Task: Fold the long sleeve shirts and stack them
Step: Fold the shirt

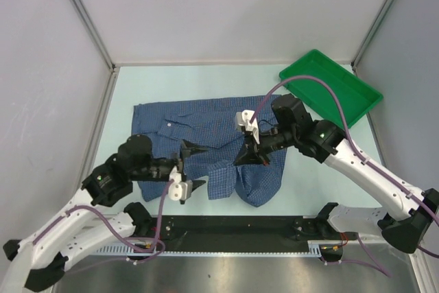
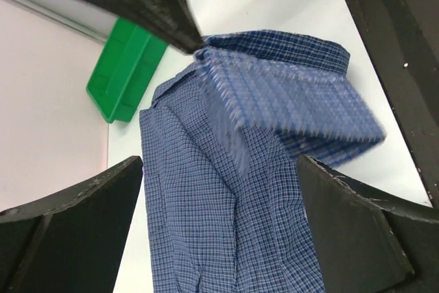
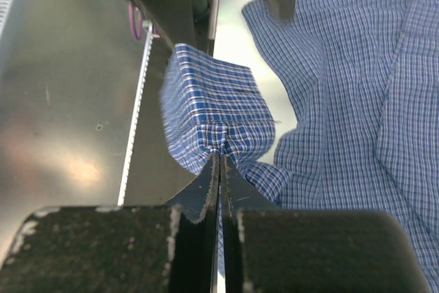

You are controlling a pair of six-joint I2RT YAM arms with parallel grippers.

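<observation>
The soft blue, fine-checked, long-sleeved button-up shirt point(image 1: 206, 125) is laid mid-way across the pale table point(image 1: 137, 87), only partly folded. A fold of its cloth is pinched and held raised by the right gripper point(image 3: 218, 169). The left gripper point(image 1: 194, 167) is spread wide and holds nothing. Folding is judged unfinished, and nothing is stacked.

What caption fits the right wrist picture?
Shut right fingers pinch a fold of the blue shirt.

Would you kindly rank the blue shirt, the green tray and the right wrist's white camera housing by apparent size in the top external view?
1. blue shirt: largest.
2. green tray: clearly smaller.
3. white camera housing: smallest by far, even raised nearer the camera.
</observation>
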